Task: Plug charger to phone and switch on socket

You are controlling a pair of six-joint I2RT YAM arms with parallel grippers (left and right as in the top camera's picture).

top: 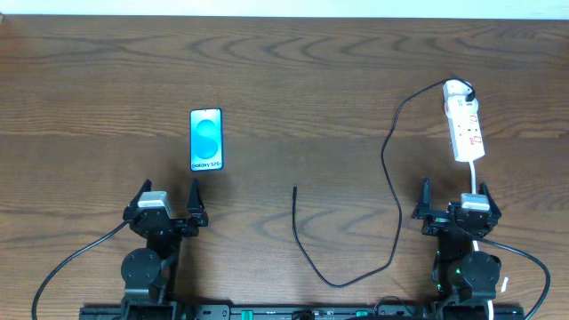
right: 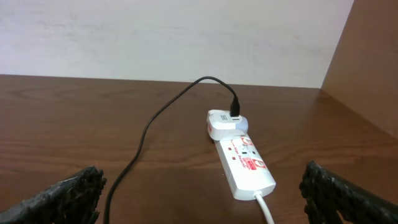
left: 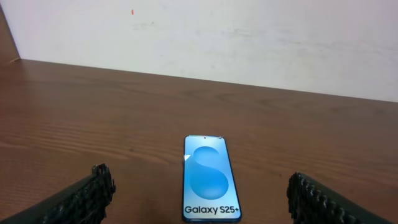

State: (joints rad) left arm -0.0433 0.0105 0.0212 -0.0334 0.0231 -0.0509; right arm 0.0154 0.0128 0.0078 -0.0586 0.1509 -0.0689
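Phone not plugged yet, I judge. Charger (top: pixel 295 209) tip lies loose mid-table, well apart from phone (top: pixel 206 140); socket (top: pixel 464 129) (far right) untouched. Left gripper (top: pixel 169 201) and right gripper (top: pixel 454 199) gape, empty.

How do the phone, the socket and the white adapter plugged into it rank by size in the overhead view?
1. The socket and the phone: about alike, so not ranked.
2. The white adapter: clearly smallest.

Soft, even room light fills all three views. The dark brown wooden table (top: pixel 293 80) carries a dull sheen beyond the slim blue-screened phone (left: pixel 211 180), whose display glows bright and sharp. Shadows beside the phone are faint. The overhead view renders its lettering coarsely.
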